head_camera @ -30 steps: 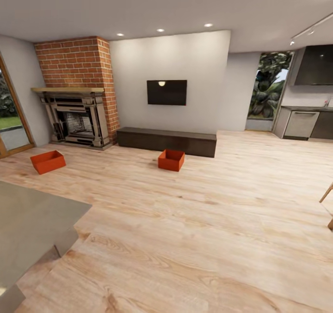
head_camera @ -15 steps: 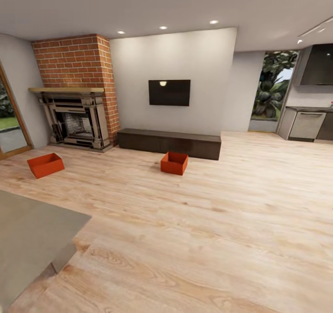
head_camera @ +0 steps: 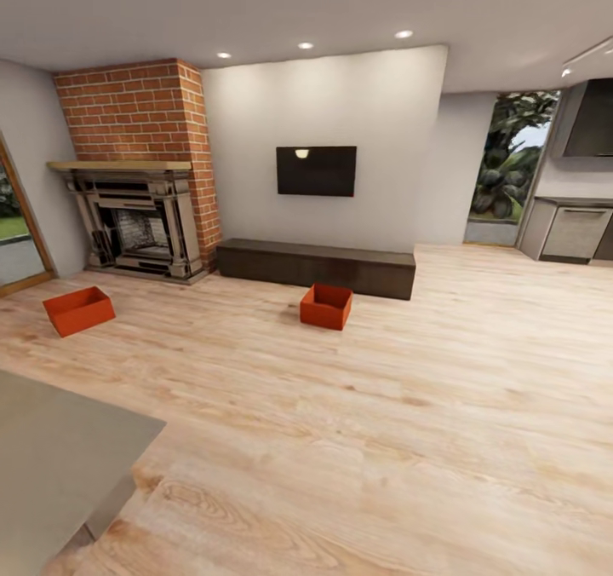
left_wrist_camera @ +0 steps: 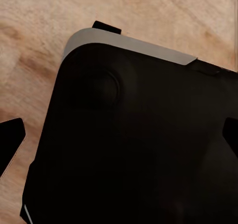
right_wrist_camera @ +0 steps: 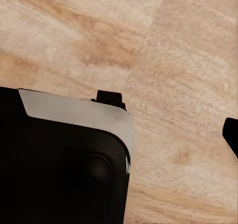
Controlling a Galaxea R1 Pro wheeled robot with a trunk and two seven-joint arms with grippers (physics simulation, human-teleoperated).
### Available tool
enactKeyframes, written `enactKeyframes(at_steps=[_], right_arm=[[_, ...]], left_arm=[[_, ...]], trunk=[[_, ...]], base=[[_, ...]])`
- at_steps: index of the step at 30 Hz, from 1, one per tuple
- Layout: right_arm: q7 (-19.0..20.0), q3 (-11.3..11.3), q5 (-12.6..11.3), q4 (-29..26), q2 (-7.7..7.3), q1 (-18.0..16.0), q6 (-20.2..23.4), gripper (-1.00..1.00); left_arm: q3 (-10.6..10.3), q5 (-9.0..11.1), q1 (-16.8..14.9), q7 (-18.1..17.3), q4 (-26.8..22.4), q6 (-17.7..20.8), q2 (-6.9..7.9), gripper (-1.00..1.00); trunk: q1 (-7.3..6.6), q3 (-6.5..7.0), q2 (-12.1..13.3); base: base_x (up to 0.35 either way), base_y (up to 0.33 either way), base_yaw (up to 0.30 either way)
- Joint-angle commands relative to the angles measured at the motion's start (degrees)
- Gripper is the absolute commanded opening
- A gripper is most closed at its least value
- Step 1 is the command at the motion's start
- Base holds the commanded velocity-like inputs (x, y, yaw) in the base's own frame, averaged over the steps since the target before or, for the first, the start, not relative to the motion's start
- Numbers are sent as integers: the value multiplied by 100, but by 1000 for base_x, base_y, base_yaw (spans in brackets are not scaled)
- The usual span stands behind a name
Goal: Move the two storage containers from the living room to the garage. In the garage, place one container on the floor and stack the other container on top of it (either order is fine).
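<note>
Two orange-red storage containers stand on the light wood floor of the living room. One container (head_camera: pixel 78 310) sits at the left, in front of the brick fireplace (head_camera: pixel 136 218). The other container (head_camera: pixel 326 306) rests near the middle, just in front of a long dark bench (head_camera: pixel 315 267) under the wall TV (head_camera: pixel 316 170). Both are far from me and upright. In the left wrist view my left gripper (left_wrist_camera: pixel 120 139) hangs open above my dark base, its fingertips (left_wrist_camera: pixel 11 143) wide apart. My right gripper (right_wrist_camera: pixel 119 137) is open too, with one fingertip (right_wrist_camera: pixel 231 134) showing over the floor planks. Neither holds anything.
The corner of a grey low table (head_camera: pixel 60 448) juts in at the near left. A glass door (head_camera: pixel 17 218) is at the far left, kitchen units (head_camera: pixel 575 231) at the far right. Wide wood floor (head_camera: pixel 383 406) lies between me and the containers.
The whole head view has shifted, so the camera has moved, coming a little closer to the far wall. The containers stay where they were on the floor.
</note>
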Motion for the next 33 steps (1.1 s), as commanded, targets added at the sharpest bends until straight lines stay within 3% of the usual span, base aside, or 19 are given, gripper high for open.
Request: enactKeyframes(at_steps=[1,33], right_arm=[[-2,49,-43,15,3,-5,-28,100],[-1,49,-43,15,3,-5,-28,100]], left_arm=[[39,6,-1,1,-4,-11,-4,100],[28,-15,-1,-3,-5,-37,-7,100]], trunk=[[3,-5,-2],[3,-5,-2]], base=[[325,89,0],[325,87,0]])
